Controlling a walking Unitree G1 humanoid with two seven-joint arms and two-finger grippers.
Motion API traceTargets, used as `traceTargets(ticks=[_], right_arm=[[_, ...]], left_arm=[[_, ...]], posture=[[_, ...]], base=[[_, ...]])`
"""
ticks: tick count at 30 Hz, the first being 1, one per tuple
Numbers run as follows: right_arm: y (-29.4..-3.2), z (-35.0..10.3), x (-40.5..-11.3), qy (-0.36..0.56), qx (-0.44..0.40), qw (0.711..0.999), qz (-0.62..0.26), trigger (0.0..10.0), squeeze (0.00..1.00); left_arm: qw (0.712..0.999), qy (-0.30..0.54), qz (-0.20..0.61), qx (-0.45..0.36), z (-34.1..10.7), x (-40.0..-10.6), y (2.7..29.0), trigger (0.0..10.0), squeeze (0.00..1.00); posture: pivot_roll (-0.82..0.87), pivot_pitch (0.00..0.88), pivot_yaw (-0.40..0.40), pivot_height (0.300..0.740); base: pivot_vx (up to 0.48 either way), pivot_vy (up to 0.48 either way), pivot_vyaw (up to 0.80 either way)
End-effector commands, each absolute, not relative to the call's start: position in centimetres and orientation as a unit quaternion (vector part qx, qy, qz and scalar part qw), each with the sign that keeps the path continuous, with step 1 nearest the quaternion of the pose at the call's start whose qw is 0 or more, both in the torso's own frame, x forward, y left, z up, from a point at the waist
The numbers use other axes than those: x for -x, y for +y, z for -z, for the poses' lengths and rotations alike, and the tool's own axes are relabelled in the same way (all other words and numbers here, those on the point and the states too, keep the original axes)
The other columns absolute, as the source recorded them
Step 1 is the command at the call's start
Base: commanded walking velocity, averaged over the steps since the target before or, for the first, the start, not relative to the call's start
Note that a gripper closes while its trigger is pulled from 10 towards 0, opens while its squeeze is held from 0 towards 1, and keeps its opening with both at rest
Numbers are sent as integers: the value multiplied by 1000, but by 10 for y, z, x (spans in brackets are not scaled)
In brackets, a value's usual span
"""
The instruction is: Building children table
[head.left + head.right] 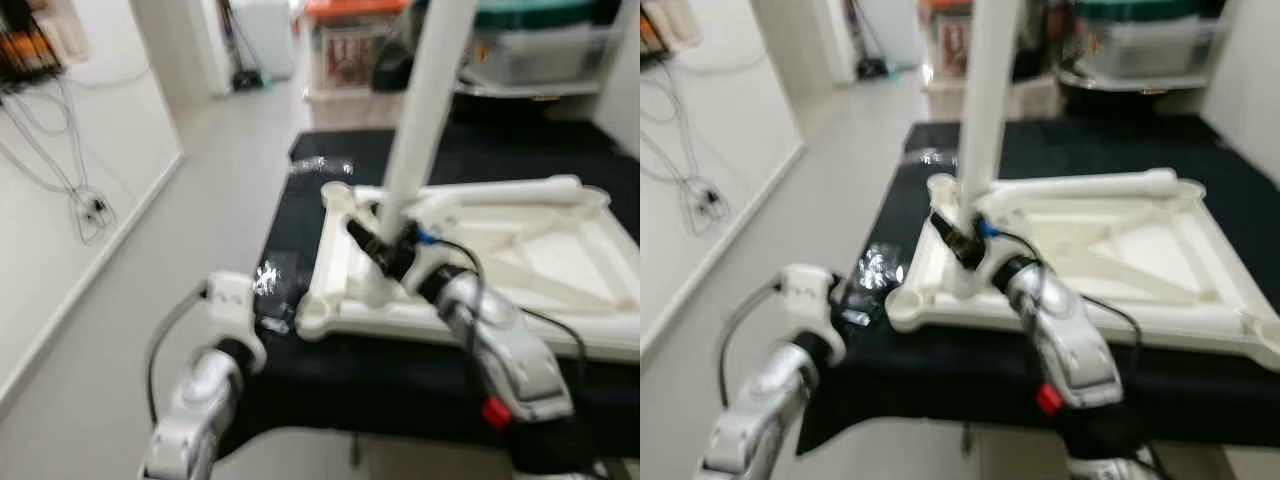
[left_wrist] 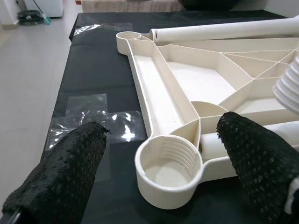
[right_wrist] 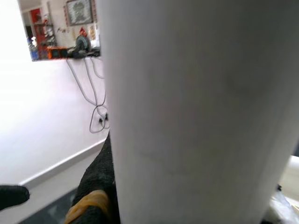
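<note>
The white plastic table top [image 1: 331, 255] lies upside down on a black-covered table [image 1: 330, 375]. One white leg [image 1: 425, 100] stands upright near its left side, and my right gripper [image 1: 385, 250] is shut on it close to its base. In the right wrist view the leg [image 3: 196, 112] sits right against a black finger [image 3: 98, 186]. A second leg [image 1: 500, 192] lies along the far rim. My left gripper [image 2: 161, 126] is open, just short of the near-left corner socket [image 2: 169, 170], which holds no leg. A ribbed leg end [image 2: 289, 88] shows beside it.
Crinkled clear plastic wrap [image 2: 88, 123] lies on the black cloth left of the top. Storage boxes [image 1: 350, 50] stand behind the table. To the left are open grey floor [image 1: 200, 200] and a white wall with hanging cables [image 1: 85, 210].
</note>
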State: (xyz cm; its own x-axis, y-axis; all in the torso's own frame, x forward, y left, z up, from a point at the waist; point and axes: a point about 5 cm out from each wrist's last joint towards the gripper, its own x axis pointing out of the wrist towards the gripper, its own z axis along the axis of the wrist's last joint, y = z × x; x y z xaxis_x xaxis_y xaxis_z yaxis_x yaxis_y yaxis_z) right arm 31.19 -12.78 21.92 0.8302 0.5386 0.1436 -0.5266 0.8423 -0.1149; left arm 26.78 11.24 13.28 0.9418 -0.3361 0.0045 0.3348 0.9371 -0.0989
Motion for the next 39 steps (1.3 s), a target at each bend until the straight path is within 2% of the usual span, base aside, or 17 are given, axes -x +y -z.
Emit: traceTargets(ticks=[1, 4, 6, 8, 14, 21, 26, 31, 32, 33, 34, 37, 39], right_arm=[[-117, -226, -307, -100, 44, 942, -317, 10000, 0], [-114, -234, -306, -107, 62, 922, -367, 10000, 0], [-113, -236, -306, -108, 63, 915, -384, 10000, 0], [-107, -244, -307, -114, 86, 894, -426, 10000, 0], [-98, -251, -316, -110, 96, 884, -443, 10000, 0], [-92, -265, -333, -100, 92, 877, -462, 10000, 0], [-93, -268, -335, -93, 86, 873, -471, 10000, 0], [-105, -291, -347, -106, 71, 862, -490, 10000, 0], [-110, -298, -349, -114, 69, 849, -512, 10000, 0], [-110, -298, -349, -114, 69, 849, -512, 10000, 0], [-117, -305, -348, -125, 65, 832, -536, 10000, 0], [-121, -310, -348, -133, 63, 820, -553, 10000, 0], [-136, -313, -349, -128, 67, 795, -589, 10000, 0]], left_arm=[[984, 18, 177, 29, -127, -258, 121, 10000, 0], [978, 30, 206, 5, -122, -236, 121, 10000, 0], [978, 35, 205, -1, -121, -230, 123, 10000, 0], [981, 35, 189, -13, -121, -215, 128, 10000, 0], [987, 30, 157, -22, -125, -205, 130, 10000, 0], [983, 10, 179, -47, -130, -199, 118, 10000, 0], [982, 7, 179, -50, -132, -198, 117, 10000, 0], [970, -25, 234, -65, -139, -195, 109, 10000, 0], [964, -35, 255, -71, -141, -193, 106, 10000, 0], [964, -35, 255, -71, -141, -193, 106, 10000, 0], [959, -41, 272, -72, -143, -190, 105, 10000, 0], [956, -44, 281, -74, -144, -187, 104, 10000, 0], [951, -45, 298, -64, -145, -181, 103, 10000, 0]], posture=[[-67, 39, 42, 740], [-57, 59, 34, 740], [-53, 65, 31, 740], [-32, 94, 10, 740], [-11, 119, -12, 740], [1, 169, -28, 740], [3, 177, -31, 740], [13, 223, -32, 740], [17, 229, -29, 740], [17, 229, -29, 740], [24, 243, -19, 740], [24, 243, -19, 740], [30, 261, -4, 740]], base=[[0, 0, 0], [0, 0, 0], [0, 0, 0], [0, 0, 800], [0, 0, 800], [0, 0, 800], [0, 0, 315], [0, 0, 0], [0, 0, 0], [0, 0, 0], [0, 0, 0], [0, 0, 0], [0, 0, 0]])
